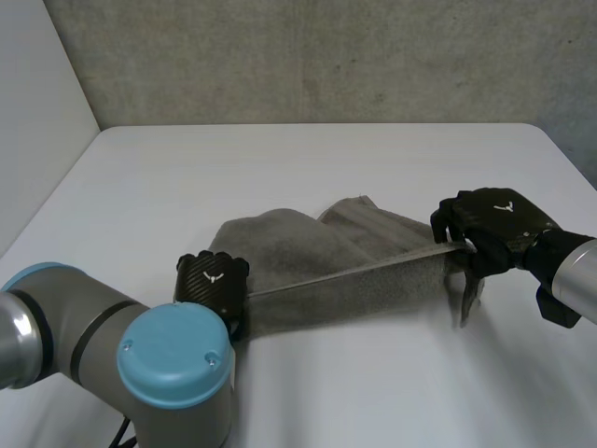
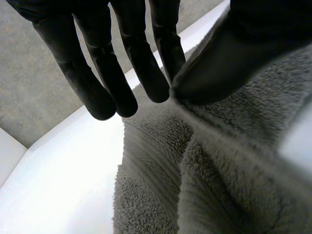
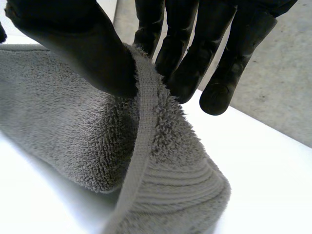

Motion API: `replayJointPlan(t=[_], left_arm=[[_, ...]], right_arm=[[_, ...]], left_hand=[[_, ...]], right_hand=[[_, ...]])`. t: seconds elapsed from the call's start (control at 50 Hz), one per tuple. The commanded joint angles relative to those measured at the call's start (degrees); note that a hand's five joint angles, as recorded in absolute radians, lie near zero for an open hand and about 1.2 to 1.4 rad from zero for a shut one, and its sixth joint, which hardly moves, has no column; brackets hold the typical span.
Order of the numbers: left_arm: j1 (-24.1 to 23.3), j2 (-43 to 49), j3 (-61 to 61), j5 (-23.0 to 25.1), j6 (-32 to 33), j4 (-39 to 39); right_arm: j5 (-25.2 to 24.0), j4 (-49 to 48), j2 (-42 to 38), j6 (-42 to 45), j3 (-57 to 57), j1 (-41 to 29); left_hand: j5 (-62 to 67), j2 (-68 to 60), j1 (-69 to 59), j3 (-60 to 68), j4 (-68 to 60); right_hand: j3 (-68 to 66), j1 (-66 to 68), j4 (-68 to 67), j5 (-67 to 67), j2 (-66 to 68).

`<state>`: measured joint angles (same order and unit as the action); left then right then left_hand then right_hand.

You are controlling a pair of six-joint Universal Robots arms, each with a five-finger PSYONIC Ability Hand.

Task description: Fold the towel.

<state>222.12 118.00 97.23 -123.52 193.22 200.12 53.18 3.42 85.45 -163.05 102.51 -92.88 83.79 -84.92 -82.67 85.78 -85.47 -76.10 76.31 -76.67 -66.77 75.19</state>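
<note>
Towel [image 1: 308,252] stretched crosswise from left hand [image 1: 213,280] to right hand [image 1: 490,224] (both pinching)

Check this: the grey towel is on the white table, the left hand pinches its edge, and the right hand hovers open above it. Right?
No. The right hand is not open: the right wrist view shows its thumb and fingers pinching the edge of the towel. The towel is on the white table and the left hand pinches its other end.
</note>
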Motion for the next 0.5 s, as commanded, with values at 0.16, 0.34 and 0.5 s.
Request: replayJointPlan(t=[0.16,0.34,0.5], left_arm=[[6.5,-3.9,-1.7,9.2,1.2,0.5],[9.3,0.6,-6.6,16.8,7.9,1.8],[16.2,2.9,-22.8,21.5,20.7,12.9]], right_arm=[[1.0,0.2,-16.2,11.1,-8.8,-3.0],[11.2,3.6,-31.0,13.1,-25.8,-8.8],[15.6,-10.5,-30.8,11.2,-41.2,-12.8]], left_hand=[[-13.8,4.9,2.7,-5.8,5.5],[-13.8,4.9,2.7,-5.8,5.5],[-13.8,4.9,2.7,-5.8,5.5]], right_hand=[[-3.9,3.7,-3.3,-3.2,4.8],[-3.9,3.7,-3.3,-3.2,4.8],[-3.9,3.7,-3.3,-3.2,4.8]])
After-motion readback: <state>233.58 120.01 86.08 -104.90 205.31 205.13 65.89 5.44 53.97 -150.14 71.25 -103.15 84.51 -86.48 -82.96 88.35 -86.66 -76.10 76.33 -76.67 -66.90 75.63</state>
